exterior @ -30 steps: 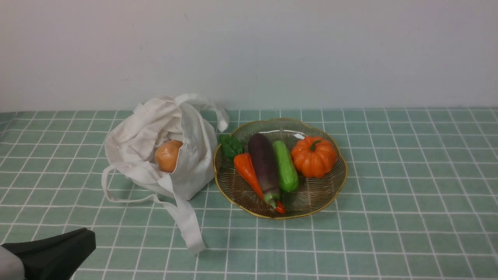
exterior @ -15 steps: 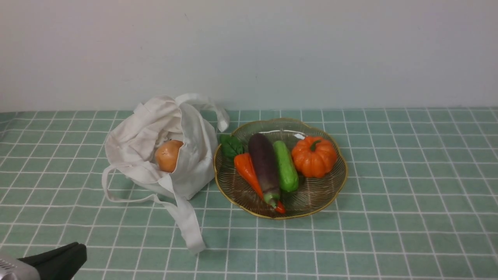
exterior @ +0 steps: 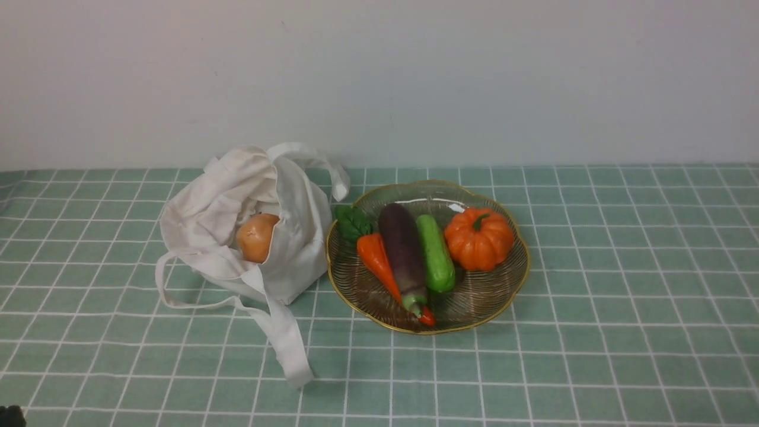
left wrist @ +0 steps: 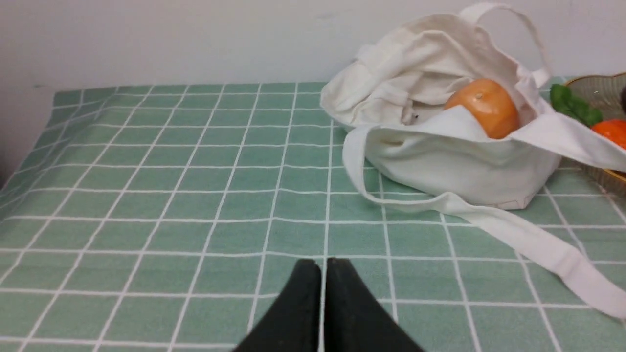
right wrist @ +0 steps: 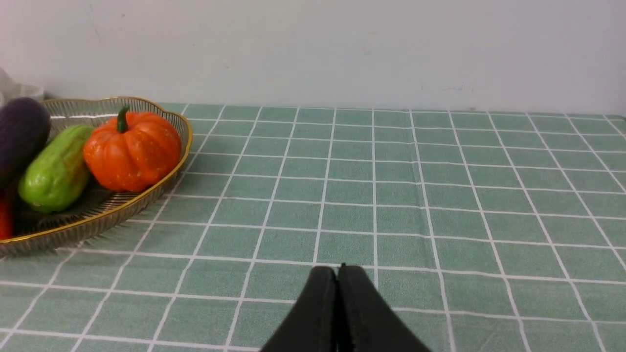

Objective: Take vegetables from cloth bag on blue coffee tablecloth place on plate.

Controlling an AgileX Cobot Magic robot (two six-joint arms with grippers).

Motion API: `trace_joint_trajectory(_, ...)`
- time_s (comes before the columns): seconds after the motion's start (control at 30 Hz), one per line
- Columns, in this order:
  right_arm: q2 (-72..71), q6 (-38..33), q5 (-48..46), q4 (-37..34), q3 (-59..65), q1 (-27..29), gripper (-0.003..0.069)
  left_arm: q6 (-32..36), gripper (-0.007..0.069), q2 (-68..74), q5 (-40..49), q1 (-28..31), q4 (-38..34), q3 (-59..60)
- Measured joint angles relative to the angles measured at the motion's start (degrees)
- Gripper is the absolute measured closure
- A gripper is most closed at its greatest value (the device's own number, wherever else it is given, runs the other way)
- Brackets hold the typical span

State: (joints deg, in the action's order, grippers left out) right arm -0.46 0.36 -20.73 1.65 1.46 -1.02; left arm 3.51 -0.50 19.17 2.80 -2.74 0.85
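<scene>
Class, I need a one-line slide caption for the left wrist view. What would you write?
Shut left gripper hovers over the tablecloth, facing the cloth bag with the onion inside.

1. The tablecloth (exterior: 593, 267) looks like matt woven cloth, smooth and printed with thin white lines.
2. The cloth bag (exterior: 237, 237) is soft, matt off-white canvas, creased and slack, with flat straps.
3. The plate (exterior: 492, 296) is clear ribbed glass with a shiny gold rim.
4. The onion (exterior: 256, 237) has a smooth, faintly glossy skin.
5. The eggplant (exterior: 404, 252) looks dull and smooth; the pumpkin (exterior: 478, 238) and cucumber (exterior: 436, 254) look like glossy plastic.
6. The left gripper (left wrist: 323, 266) and right gripper (right wrist: 337, 274) have matt black fingers.
</scene>
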Motion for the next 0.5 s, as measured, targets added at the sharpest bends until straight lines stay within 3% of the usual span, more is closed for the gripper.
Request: trace_joint_trajectory(0.5,0.00,0.00,0.00,0.00,0.00,0.00,0.0674,-2.37,0.0629,-0.11,2.15,-2.44,1.74,0.73)
